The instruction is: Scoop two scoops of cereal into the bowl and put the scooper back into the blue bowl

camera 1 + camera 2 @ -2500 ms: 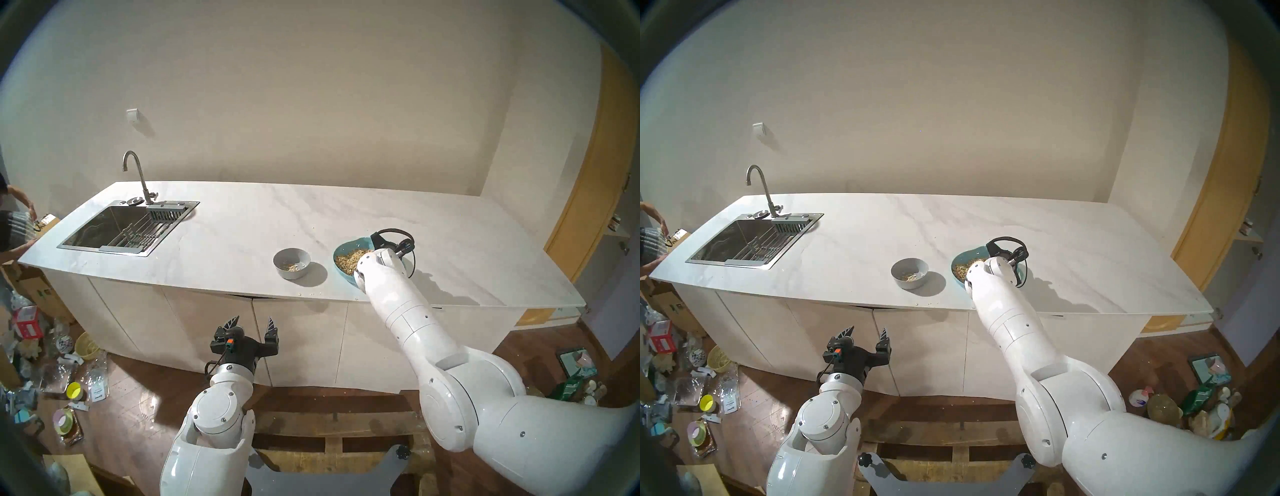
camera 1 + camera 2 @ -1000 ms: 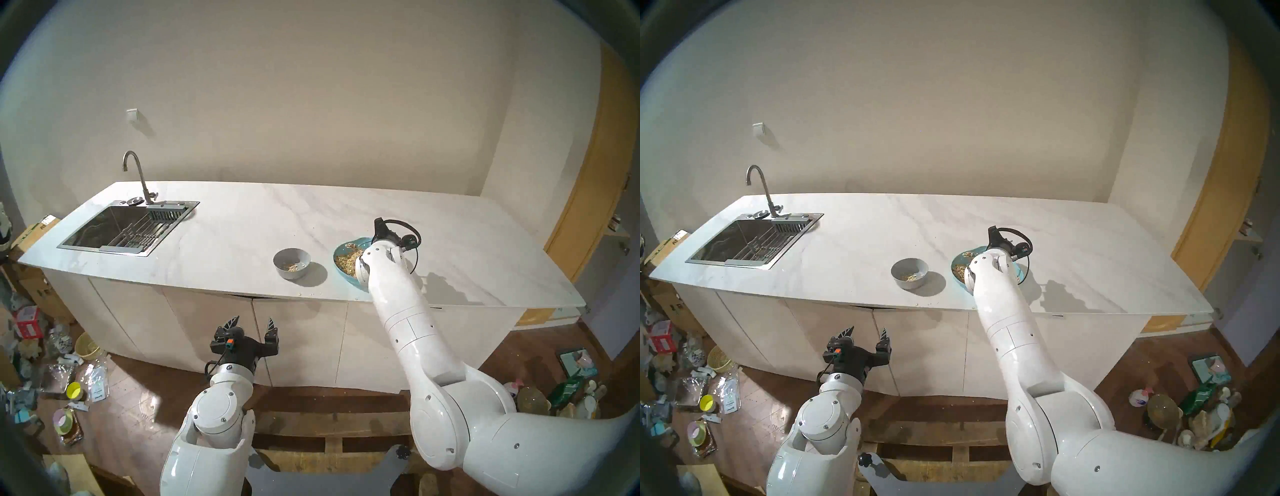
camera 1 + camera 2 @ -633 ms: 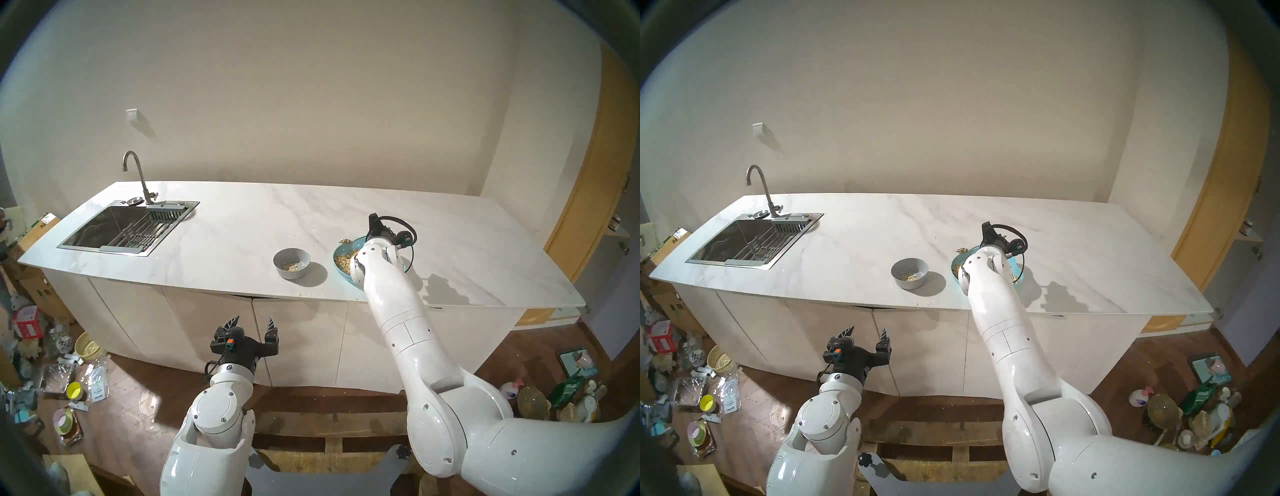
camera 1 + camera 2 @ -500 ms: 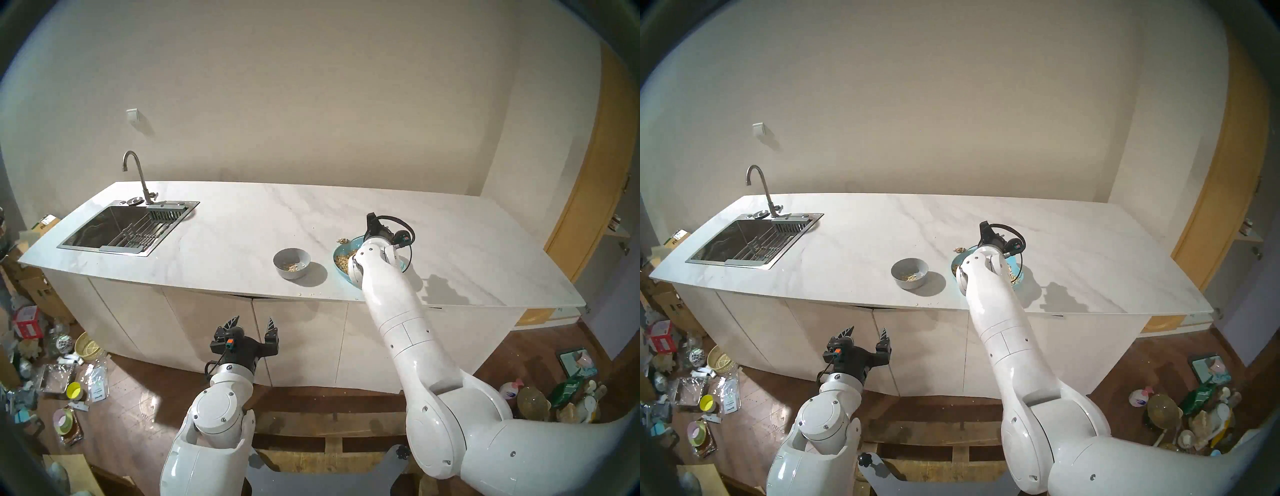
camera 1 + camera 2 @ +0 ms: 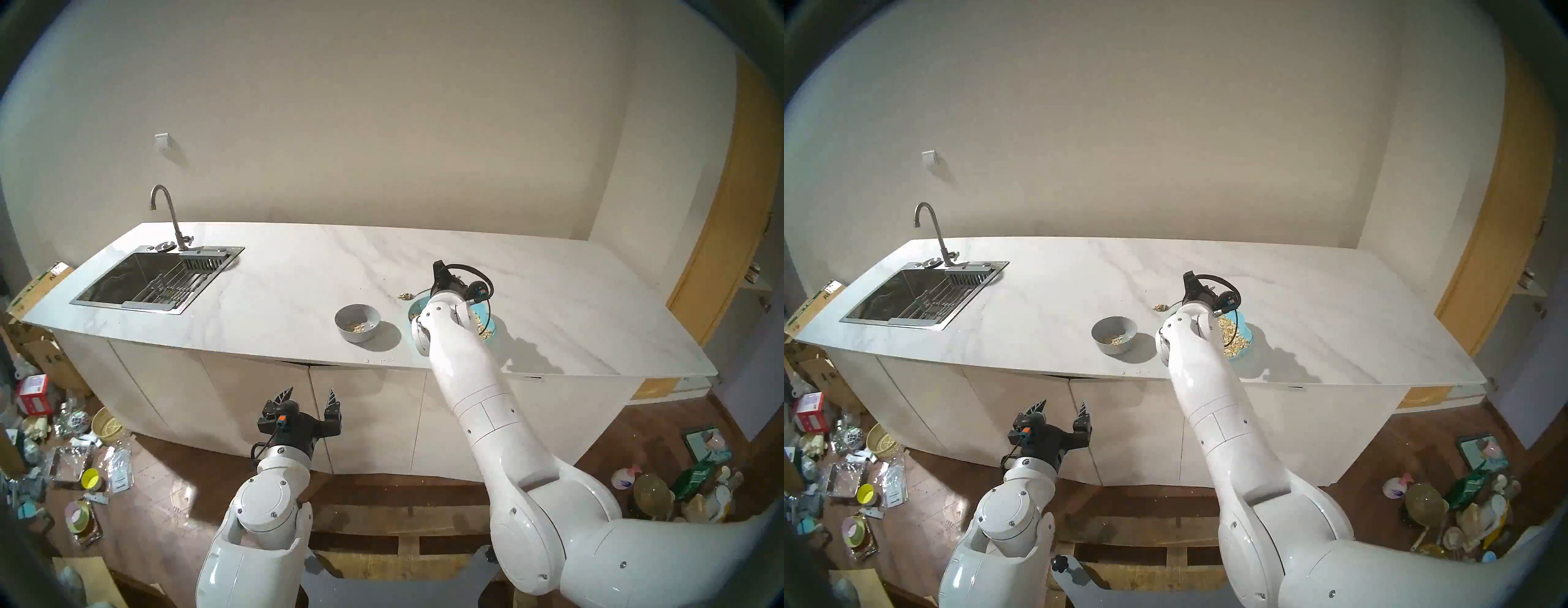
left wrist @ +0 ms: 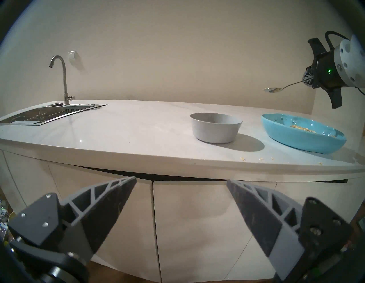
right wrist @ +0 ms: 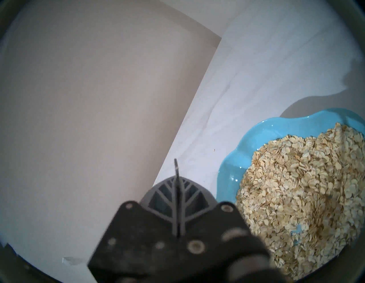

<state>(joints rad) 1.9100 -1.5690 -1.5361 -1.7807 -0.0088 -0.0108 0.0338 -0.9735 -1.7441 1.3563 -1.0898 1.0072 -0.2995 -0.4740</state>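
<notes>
Right gripper (image 6: 308, 80): clamped on the scooper (image 6: 273, 90), whose handle is pinched between the closed fingers.
Left gripper (image 6: 180, 213): spread wide, empty, parked in front of the counter (image 5: 297, 271).
Change: a second ago the loaded scooper sat above the blue bowl (image 5: 490, 333); it has since lifted clear and swung toward 9 o'clock.
Cereal (image 7: 304, 193): heaped in the blue bowl, some on the scooper.
Bowl (image 5: 357, 322): at 9 o'clock of the blue bowl (flakes already inside).
Meaning: likely the second scoop, tipping pending.

Glossy white arms (image 5: 475, 382) — black wrists, grey ribbed fingers (image 6: 110, 205).
</notes>
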